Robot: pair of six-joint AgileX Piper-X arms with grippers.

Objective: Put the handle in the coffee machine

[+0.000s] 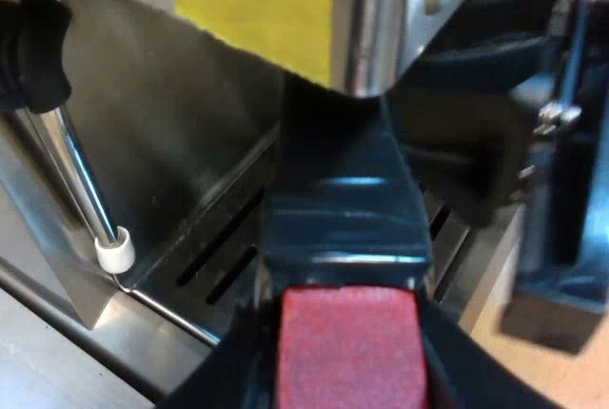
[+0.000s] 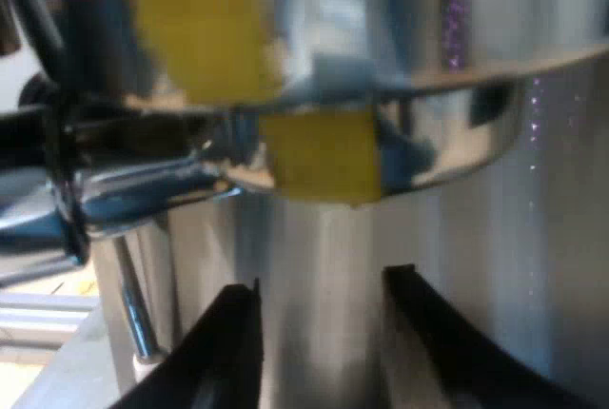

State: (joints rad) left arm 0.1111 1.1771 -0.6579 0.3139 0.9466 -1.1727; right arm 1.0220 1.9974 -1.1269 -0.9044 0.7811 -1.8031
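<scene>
Left gripper (image 1: 347,357) jaws pinch the handle (image 1: 343,219) by its red end, handle pointing 12 o'clock toward espresso machine (image 1: 171,124); right gripper (image 2: 319,333) jaws spread.

A yellow patch (image 1: 247,0) and, well apart, a pale wooden tabletop (image 1: 495,361)

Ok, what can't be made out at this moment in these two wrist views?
Left wrist view: the handle's far end is hidden under the machine's front, so locking cannot be judged.
Left wrist view: the right tool, beside the handle, is cut off by the edge and blurred.
Right wrist view: the yellow patch on the machine is blurred; any print is unreadable.
</scene>
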